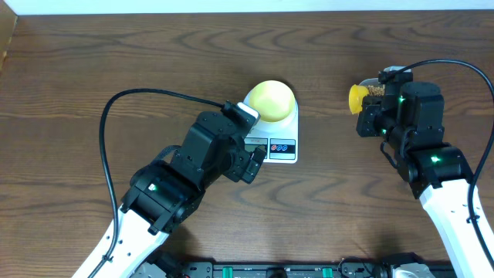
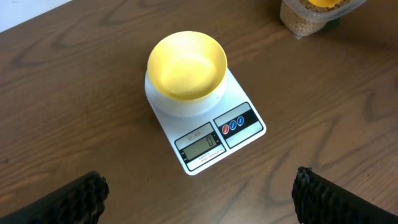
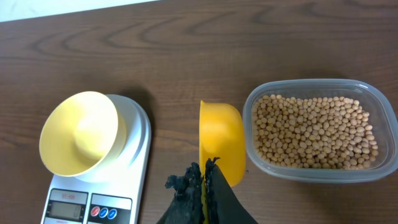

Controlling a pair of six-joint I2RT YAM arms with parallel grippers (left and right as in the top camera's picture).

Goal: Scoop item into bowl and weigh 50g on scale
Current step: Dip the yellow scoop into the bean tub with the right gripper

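The pale-yellow bowl [image 2: 186,65] [image 1: 270,100] [image 3: 81,134] stands empty on the platform of the white scale [image 2: 239,102] [image 1: 284,148] [image 3: 134,180]. My left gripper [image 2: 202,211] [image 1: 251,145] hangs wide open just in front of the scale's display, holding nothing. The item, tan beans [image 3: 314,127], fills a clear tub [image 3: 373,99] [image 2: 305,18] right of the scale. In the gap between scale and tub, my right gripper [image 3: 204,183] [image 1: 369,114] is shut on the handle of a bright yellow scoop [image 3: 221,140] [image 1: 358,98]. The scoop is turned on edge, its inside hidden.
Everything rests on a dark wooden table [image 1: 116,54]. In the overhead view the right arm [image 1: 421,139] covers most of the tub. A black cable [image 1: 108,147] loops left of the left arm.
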